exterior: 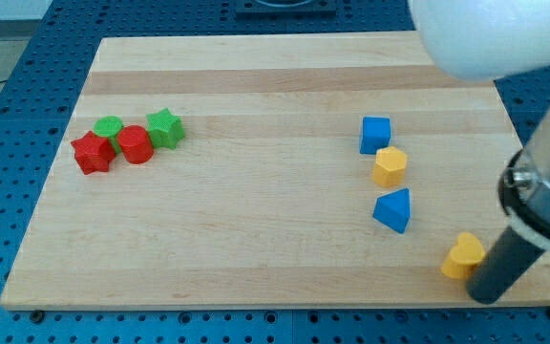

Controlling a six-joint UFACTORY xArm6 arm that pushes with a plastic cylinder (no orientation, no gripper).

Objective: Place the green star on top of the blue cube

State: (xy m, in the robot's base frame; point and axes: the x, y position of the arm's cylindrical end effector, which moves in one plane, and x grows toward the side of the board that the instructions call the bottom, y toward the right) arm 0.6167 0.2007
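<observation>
The green star (165, 128) lies at the view's left, at the right end of a cluster of blocks. The blue cube (375, 135) lies right of the middle of the wooden board (246, 229), far from the star. My dark rod comes down at the view's bottom right. My tip (486, 295) rests near the board's bottom edge, just right of and below a yellow block (464, 256), touching it or nearly so. The tip is far from both the star and the cube.
A green round block (109, 127), a red cylinder (135, 144) and a red star (93, 153) sit tight beside the green star. A yellow hexagonal block (390, 166) sits just below the blue cube, and a blue triangular block (393, 210) lies below that. The arm's white body (504, 38) fills the top right.
</observation>
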